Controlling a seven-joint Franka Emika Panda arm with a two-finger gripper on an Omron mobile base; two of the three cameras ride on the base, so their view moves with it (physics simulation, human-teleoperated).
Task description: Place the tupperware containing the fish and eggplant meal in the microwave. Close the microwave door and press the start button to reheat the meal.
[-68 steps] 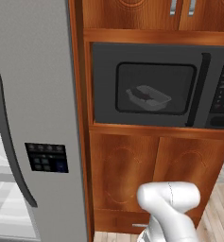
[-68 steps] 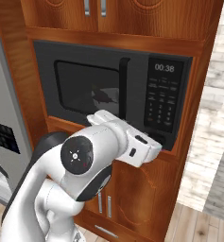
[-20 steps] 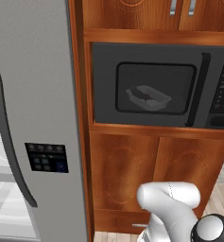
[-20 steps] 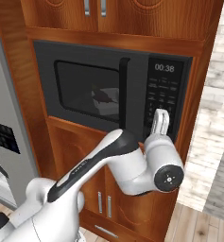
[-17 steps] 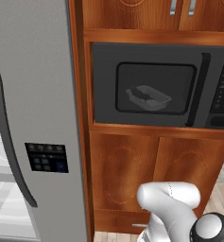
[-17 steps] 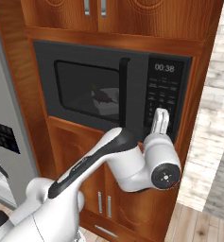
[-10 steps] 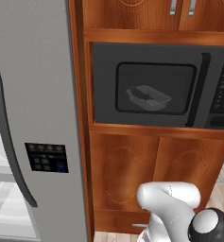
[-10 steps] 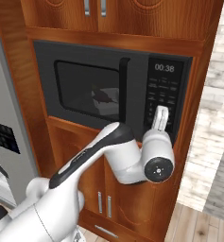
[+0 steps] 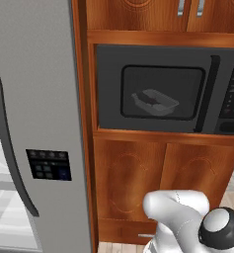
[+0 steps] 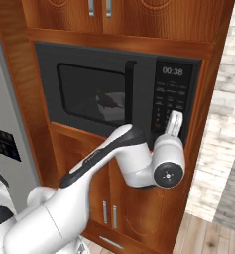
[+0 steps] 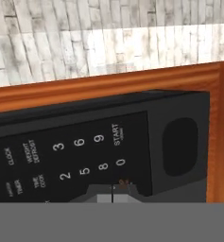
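- The microwave (image 10: 116, 99) fills a niche in the wooden cabinet wall, under the upper cupboards; the microwave door (image 9: 158, 91) is shut flat, bar handle at its right edge.
- Risk: the gripper (image 10: 173, 124) sits against the lower part of the button strip (image 10: 171, 101) with its fingers clenched together and nothing between them. In the hand view the START button (image 11: 118, 133) lies just beside the 9 and 0 keys (tightly packed), so a slightly off press would probably hit a digit, and the reheating would not start.
- The tupperware (image 9: 155, 102) sits inside the cavity, near the middle of the window.
- Something dark lies in the tray; through the tinted glass I cannot make out the fish or the eggplant.
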